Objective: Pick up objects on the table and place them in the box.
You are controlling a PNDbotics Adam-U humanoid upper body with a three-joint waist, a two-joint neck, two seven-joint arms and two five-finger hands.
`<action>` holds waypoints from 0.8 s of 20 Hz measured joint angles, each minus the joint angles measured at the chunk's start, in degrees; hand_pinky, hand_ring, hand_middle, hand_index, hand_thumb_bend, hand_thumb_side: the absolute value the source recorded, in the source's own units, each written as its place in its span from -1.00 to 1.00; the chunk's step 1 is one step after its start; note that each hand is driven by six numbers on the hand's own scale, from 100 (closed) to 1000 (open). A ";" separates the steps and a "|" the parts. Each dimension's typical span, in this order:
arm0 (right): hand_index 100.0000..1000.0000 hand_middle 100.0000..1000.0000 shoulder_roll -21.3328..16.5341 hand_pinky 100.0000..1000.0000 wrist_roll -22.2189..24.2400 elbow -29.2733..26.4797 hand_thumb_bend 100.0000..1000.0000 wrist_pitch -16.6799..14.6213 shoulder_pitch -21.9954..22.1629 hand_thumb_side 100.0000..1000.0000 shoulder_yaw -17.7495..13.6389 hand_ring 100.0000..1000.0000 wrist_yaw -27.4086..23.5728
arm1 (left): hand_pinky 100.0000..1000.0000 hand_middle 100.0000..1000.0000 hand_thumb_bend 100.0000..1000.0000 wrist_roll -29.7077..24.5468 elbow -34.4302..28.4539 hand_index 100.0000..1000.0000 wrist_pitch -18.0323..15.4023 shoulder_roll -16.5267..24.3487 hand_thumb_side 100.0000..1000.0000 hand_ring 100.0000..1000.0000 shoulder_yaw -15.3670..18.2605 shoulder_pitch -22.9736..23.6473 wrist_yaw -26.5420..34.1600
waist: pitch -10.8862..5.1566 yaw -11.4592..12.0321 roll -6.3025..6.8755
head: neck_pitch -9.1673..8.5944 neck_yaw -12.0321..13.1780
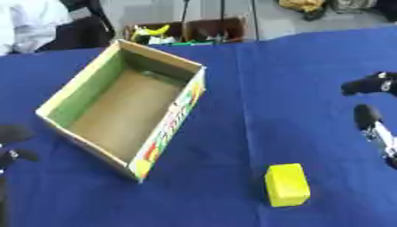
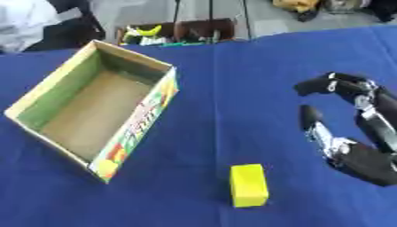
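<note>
One yellow block (image 2: 249,185) lies left of the right hand (image 2: 353,133), whose fingers are curled with the tips apart; box (image 1: 85,84) further left

One cardboard box (image 1: 87,128), open-topped, nothing inside it. One yellow block (image 2: 249,185) on the blue tablecloth (image 1: 310,66); the cloth is a single sheet with one crease running front to back. Two robot hands: right hand (image 2: 358,155) best seen in the right eye view, left hand (image 1: 11,148) only partly in at the left edge of the left eye view. Two brown bins (image 2: 203,30) beyond the far table edge, contents unclear.
</note>
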 measured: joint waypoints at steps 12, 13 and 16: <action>0.60 0.31 -0.23 0.48 0.24 0.00 -0.95 -0.29 -0.71 1.00 0.14 0.47 0.05 | -0.23 0.25 -0.99 -0.34 0.00 0.79 0.26 0.00 0.96 0.28 -0.04 -0.03 0.03 | -0.02 -0.02 -0.02 | -0.09 0.03; 0.62 0.34 -0.69 0.48 0.30 0.00 -0.80 -0.40 -1.18 1.00 0.38 0.49 0.15 | -0.23 0.25 -0.99 -0.37 0.00 0.79 0.29 0.00 0.96 0.28 -0.04 -0.03 0.04 | -0.05 -0.04 -0.03 | -0.09 0.03; 0.62 0.36 -3.21 0.47 0.57 0.00 -0.56 -0.68 -3.16 1.00 1.56 0.50 1.08 | -0.23 0.25 -0.99 -0.40 0.00 0.79 0.31 0.01 0.96 0.28 -0.04 -0.03 0.10 | -0.35 -0.11 -0.26 | -0.07 -0.06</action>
